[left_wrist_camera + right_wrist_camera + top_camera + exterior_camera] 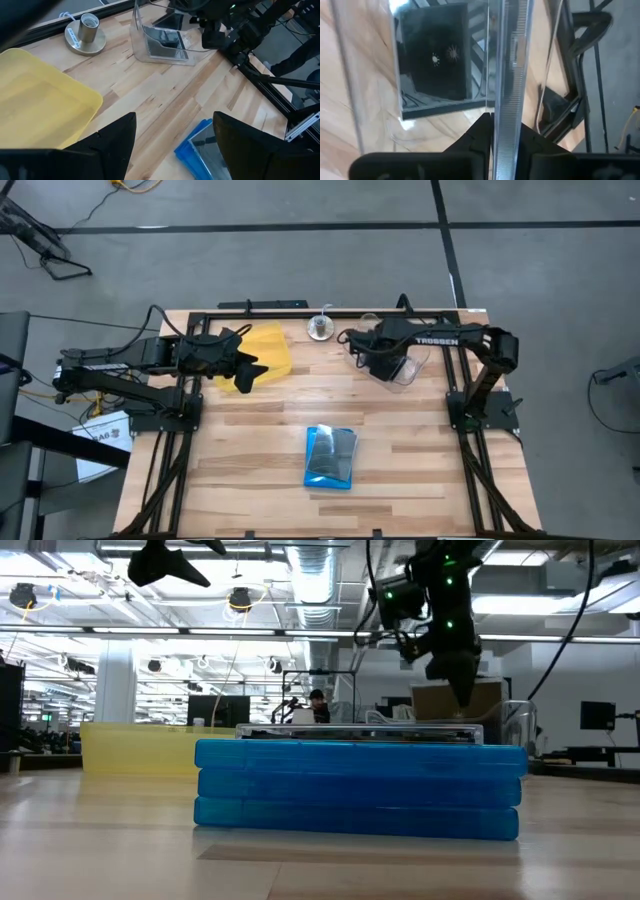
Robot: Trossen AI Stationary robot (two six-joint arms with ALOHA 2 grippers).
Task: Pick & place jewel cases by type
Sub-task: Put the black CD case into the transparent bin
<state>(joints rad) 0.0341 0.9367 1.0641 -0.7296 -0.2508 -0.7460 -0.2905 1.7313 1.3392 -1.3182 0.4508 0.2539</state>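
Right claw (506, 135): clenched edge-on upon a clear jewel case (512, 60), held over the clear tub (405, 365) near the back of the worktop (250, 480), right of centre; a black-lined case (434, 55) lies inside. Left claw (172, 137): released, fingers spread, above the yellow tray (268, 350), far left. Stack of blue jewel cases (330, 457): near centre

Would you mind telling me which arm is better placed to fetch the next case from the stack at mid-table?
Probably left. Its end effector hangs open and empty above the flat yellow tray, while the right end effector is shut on a clear jewel case over the clear plastic tub. The blue jewel case stack lies about equally far from both.
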